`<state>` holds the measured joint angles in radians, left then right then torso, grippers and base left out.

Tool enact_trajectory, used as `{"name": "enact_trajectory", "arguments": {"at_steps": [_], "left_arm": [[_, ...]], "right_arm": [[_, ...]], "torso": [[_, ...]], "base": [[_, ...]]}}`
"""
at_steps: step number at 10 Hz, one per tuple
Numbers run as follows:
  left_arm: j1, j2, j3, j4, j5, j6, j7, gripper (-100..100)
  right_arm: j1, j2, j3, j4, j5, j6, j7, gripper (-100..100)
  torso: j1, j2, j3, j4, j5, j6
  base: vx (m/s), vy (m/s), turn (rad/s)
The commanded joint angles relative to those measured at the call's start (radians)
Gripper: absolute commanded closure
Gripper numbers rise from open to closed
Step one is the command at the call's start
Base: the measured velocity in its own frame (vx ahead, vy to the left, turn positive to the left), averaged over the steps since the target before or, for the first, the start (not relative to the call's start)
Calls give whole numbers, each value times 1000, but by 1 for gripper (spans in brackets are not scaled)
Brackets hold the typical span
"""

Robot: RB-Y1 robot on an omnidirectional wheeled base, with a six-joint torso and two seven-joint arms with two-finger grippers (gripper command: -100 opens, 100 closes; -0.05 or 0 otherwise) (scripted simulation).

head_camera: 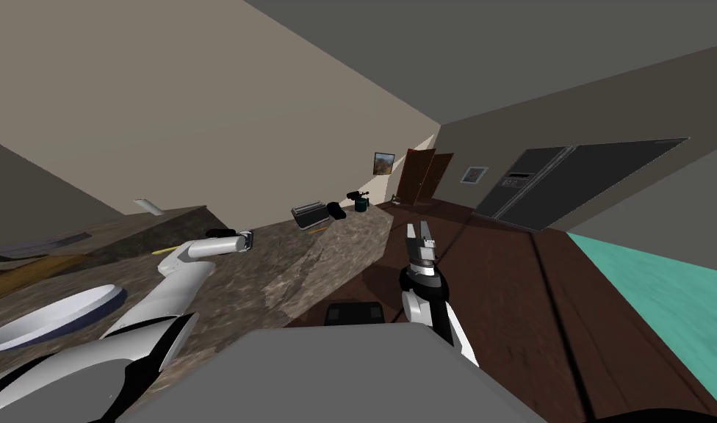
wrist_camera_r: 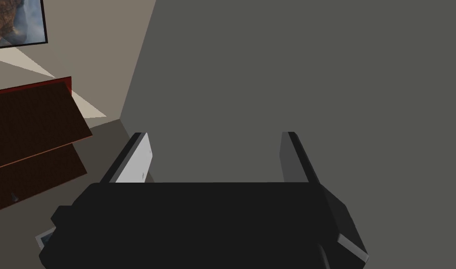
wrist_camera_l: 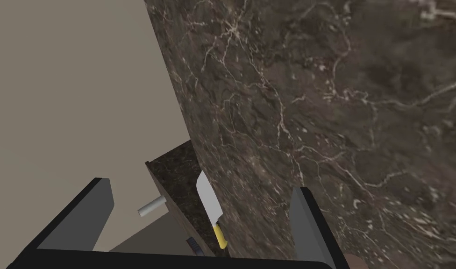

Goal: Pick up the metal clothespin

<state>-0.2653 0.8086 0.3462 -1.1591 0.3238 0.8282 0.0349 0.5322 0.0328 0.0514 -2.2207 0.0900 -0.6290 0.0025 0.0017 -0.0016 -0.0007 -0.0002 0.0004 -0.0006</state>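
Closest by in the head view, low at the left on the brown marbled desk, a white round dish. Beyond it, reaching out over the desk top with the left arm, the left claw hanging above the stone, near a yellow-handled knife. Farther along the desk, toward the far wall: a dark toaster, a small black thing beside it and a dark green pot near the end. Off the desk's edge, over the dark wooden floor, holding the right claw upright, fingers pointing up toward the grey ceiling. Cannot tell which, if any, of the small things on the desk is the clothespin. Looking along the left claw: fingers spread wide, released, gripping nothing, with the veined desk beneath. Past the gap between them, the knife flat on the stone, grey blade and yellow handle, close against a low raised ledge of the same stone where the desk meets a beige wall; a short grey peg sticking out just beside that ledge. Looking along the right claw: fingers likewise parted and released.
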Motion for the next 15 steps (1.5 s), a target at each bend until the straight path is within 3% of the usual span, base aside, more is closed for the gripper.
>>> {"name": "enact_trajectory", "arguments": {"at_steps": [1, 2, 4, 5, 6, 7, 14, 15], "left_arm": [[-13, 12, 4, 50, 10, 34, 2, -100], [-42, 36, 11, 90, 29, 72, 9, -100], [-42, 36, 11, 126, 29, 90, 9, -100], [-70, 59, 18, 168, 47, 142, 15, -100], [-70, 59, 18, 191, 47, 145, 15, -100], [-96, 80, 23, 243, 65, 181, 22, -100], [-163, 132, 37, 447, 113, 342, 43, -100], [-182, 145, 40, 479, 127, 384, 50, -100]], "right_arm": [[0, 0, 0, 0, 0, 0, 0, 0], [0, 0, 0, 0, 0, 0, 0, 0], [0, 0, 0, 0, 0, 0, 0, 0], [0, 0, 0, 0, 0, 0, 0, 0], [0, 0, 0, 0, 0, 0, 0, 0], [0, 0, 0, 0, 0, 0, 0, 0], [0, 0, 0, 0, 0, 0, 0, 0], [0, 0, 0, 0, 0, 0, 0, 0]], "torso": [[0, 0, 0, 0, 0, 0], [1, 0, 0, 0, 0, -1], [1, -1, -1, 0, 1, -1], [1, 0, 0, 0, 0, -1], [1, -1, 0, 0, 0, 0], [1, -1, -1, 0, 0, -1], [2, -2, -1, -1, 1, 0], [2, -2, -1, -1, 1, -1]], "base": [[24, 20, -121], [39, 26, -159], [24, 20, -59], [31, 20, -182], [32, 27, -95], [44, 33, -195], [45, 39, -113], [41, 45, -144]]}}
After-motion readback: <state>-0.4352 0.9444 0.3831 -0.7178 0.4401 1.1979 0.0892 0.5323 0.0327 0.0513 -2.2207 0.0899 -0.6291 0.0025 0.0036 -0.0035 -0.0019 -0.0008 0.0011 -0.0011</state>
